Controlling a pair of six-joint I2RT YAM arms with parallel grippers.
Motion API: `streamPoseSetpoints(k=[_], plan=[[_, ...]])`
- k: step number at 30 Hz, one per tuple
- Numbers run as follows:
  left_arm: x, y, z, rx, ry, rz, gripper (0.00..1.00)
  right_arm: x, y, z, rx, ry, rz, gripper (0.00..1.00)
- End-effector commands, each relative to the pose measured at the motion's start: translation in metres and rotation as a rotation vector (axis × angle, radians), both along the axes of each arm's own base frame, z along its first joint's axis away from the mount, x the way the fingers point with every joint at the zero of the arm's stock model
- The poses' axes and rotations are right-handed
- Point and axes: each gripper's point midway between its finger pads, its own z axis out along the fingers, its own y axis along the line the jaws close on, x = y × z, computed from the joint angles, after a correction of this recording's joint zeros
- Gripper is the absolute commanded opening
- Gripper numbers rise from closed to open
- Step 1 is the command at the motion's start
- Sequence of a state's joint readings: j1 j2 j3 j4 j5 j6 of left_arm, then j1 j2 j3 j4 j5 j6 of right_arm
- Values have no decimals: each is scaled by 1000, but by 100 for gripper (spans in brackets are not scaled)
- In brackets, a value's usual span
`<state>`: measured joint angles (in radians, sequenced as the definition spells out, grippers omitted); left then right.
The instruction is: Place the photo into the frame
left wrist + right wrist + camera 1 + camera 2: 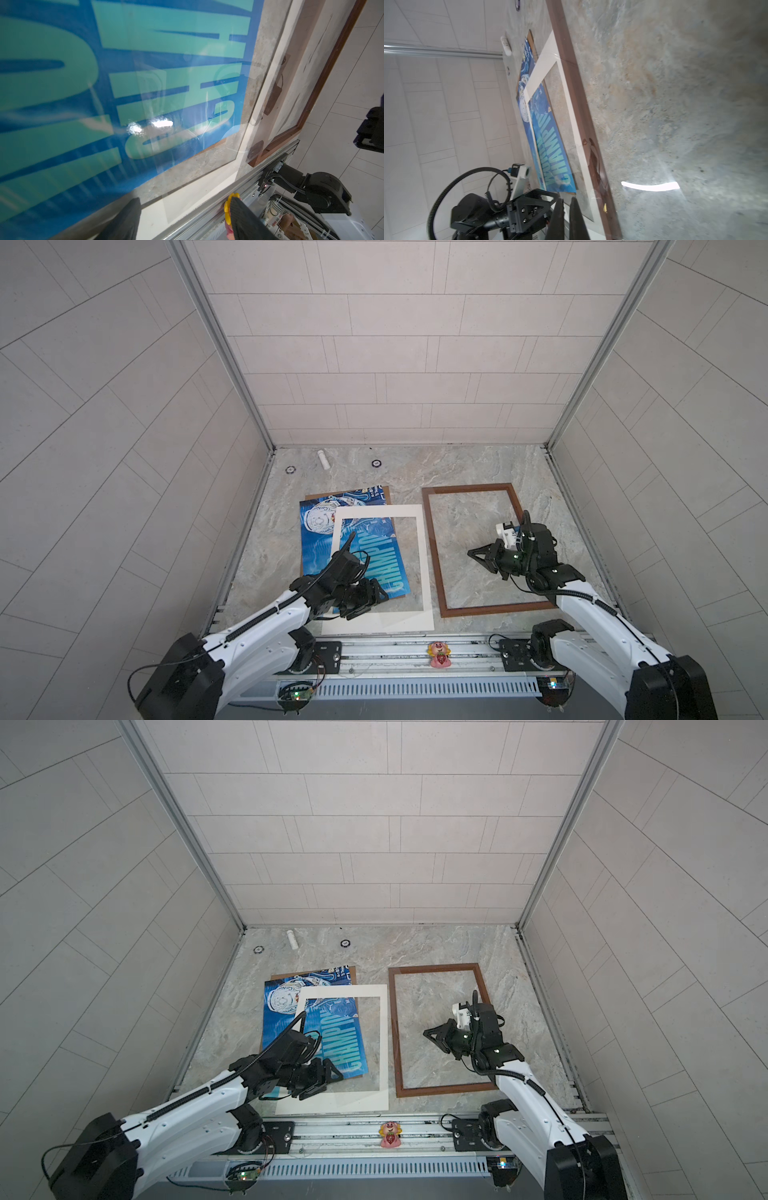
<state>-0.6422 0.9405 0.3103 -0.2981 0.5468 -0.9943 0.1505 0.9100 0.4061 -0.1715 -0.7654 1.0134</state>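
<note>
Left of the frame (467,488), where the photo (316,547) lies flat, partly beneath the cream mat (374,512), the left gripper (368,605), jaws apart, should slide that mat clear before pinching the photo's near edge, while the right gripper (471,551), closed, hovers over the frame's opening.

A cream mat (374,511) lies flat on the marble table (457,464), left of centre. A thin strip of brown board (387,493) shows just beyond the photo's far edge. Near the tiled back wall (395,344) a white tube (323,459) lies between two small dark discs (290,469) (376,463). A pink toy (439,654) sits on the metal rail (395,645) at the table's near edge.
</note>
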Motion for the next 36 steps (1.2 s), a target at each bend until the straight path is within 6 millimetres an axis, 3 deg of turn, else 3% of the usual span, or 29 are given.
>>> streamPoseSetpoints(k=[1, 3, 13, 21, 32, 36], plan=[[5, -1, -2, 0, -33, 1, 74, -13, -14, -25, -197, 24, 80, 16], [2, -1, -9, -6, -21, 2, 74, -14, -15, -34, -234, 38, 101, 20], [9, -15, -9, -59, -23, -10, 74, -22, -1, -67, -346, 89, 222, 21], [24, -29, 22, -175, -135, 5, 72, -36, -3, -94, -378, 183, 284, 21], [46, -44, 67, -321, -309, 22, 70, -37, -3, -98, -379, 196, 292, 21], [48, -45, 52, -282, -269, 22, 68, -38, -3, -99, -375, 200, 293, 21]])
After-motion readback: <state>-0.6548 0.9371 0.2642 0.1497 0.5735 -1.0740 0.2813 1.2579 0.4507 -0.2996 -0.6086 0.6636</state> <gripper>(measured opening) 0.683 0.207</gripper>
